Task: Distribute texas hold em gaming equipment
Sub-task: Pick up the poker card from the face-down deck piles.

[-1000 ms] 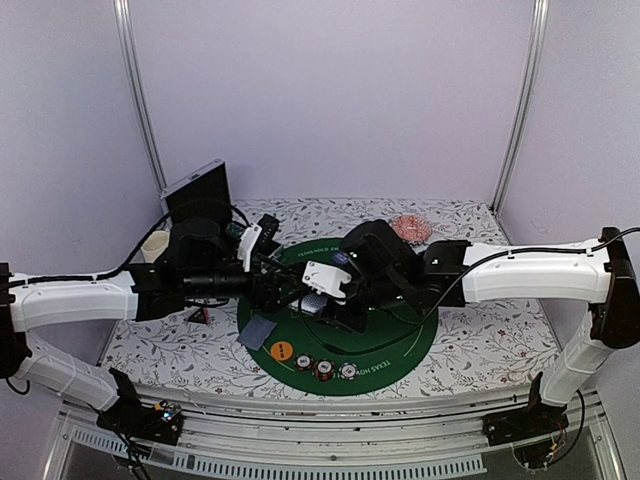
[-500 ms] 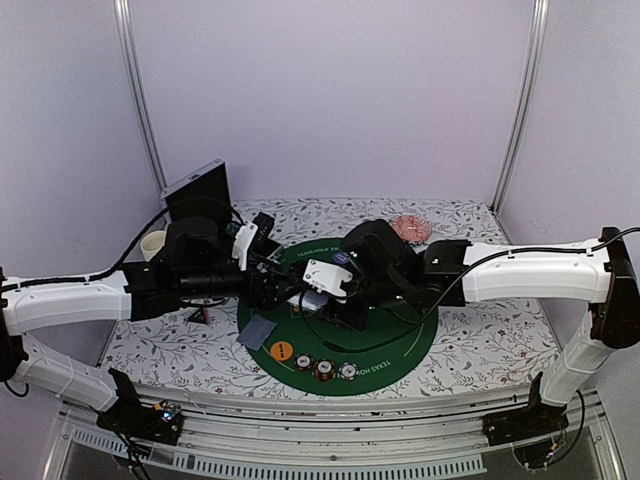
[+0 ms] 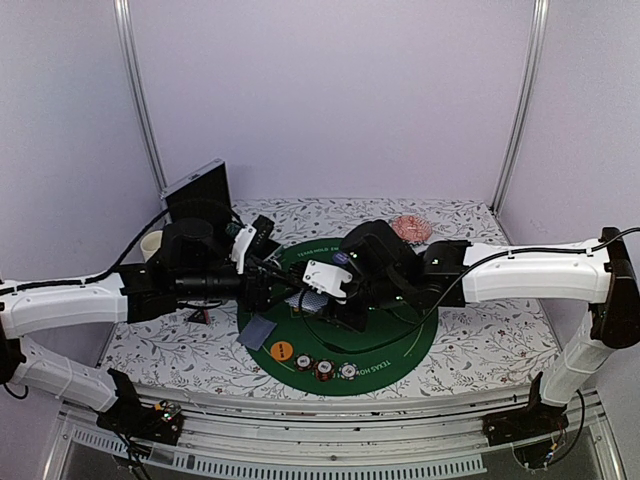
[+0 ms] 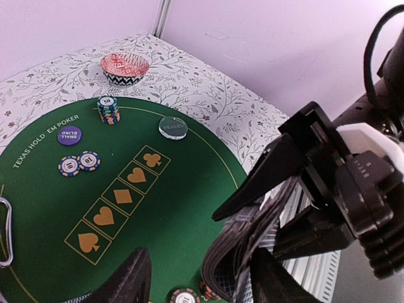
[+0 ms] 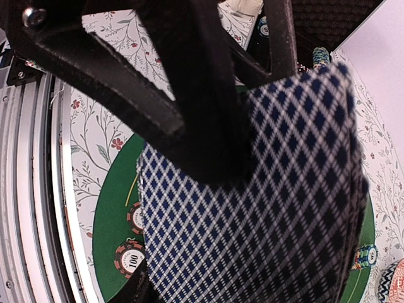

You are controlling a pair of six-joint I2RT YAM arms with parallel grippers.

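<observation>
Blue-diamond-backed and thin, the deck of cards is light, flexible and slick: a loose stack that will fan, bow or shed single cards if it is squeezed on its edges or tilted carelessly. It is best pinched flat across its broad faces, near the middle of a long side. It is held in the air above the green mat, edge-on to the left wrist camera and slightly bowed. The right tool has it clamped, with dark fingers pressed on its faces. The left tool stands partly open, one finger on each side of the deck's lower end; I cannot tell whether either finger touches it. Both arms stretch low and nearly level from their own sides and meet over the mat's middle, wrists turned toward each other. The rest of the kit lies on the mat: a chip stack, two striped chips, the purple disc, the grey-green dealer disc, the orange disc and one lone card on the table's near side.
</observation>
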